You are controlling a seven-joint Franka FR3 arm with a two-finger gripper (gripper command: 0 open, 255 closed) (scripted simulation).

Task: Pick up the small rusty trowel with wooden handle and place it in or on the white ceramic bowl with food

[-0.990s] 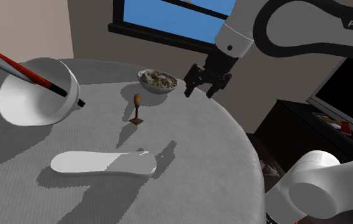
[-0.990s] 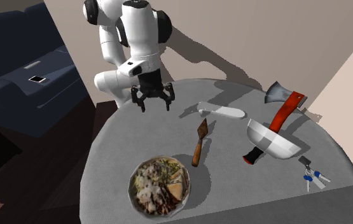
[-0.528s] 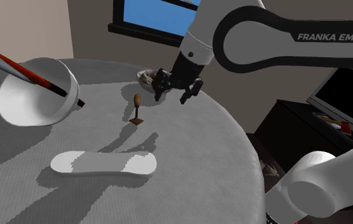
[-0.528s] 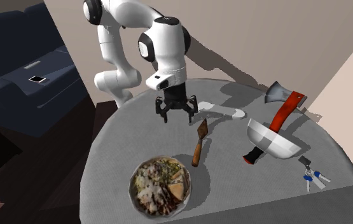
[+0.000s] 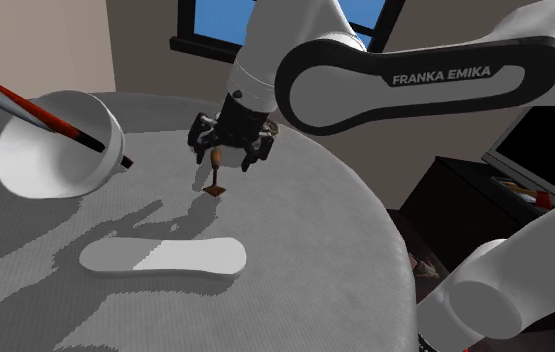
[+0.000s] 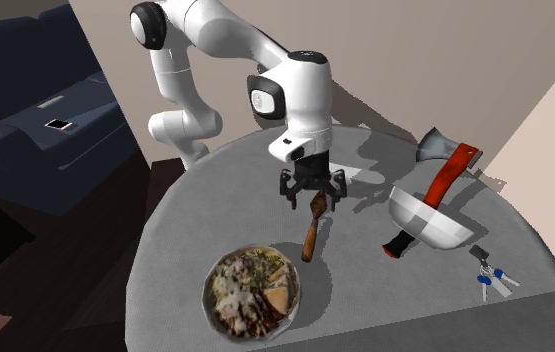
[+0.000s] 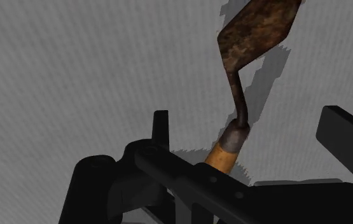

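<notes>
The gripper (image 6: 312,192) has swung across and dropped over the trowel (image 6: 311,228), fingers (image 7: 161,124) spread either side of its handle (not touching yet). Grasp comes next; the bowl (image 6: 205,292) lies beyond.

A round grey desk (image 6: 180,250) carries a rusty trowel (image 6: 312,225), a bowl of food (image 6: 252,293), a tilted white bowl (image 6: 425,224), a red-handled axe (image 6: 445,178), keys (image 6: 492,278) and a flat white oblong (image 5: 163,257).

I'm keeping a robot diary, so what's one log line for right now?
phase: pre-grasp | hand: open, over trowel handle, not gripping | trowel: lying on table | food bowl: no trowel yet
</notes>
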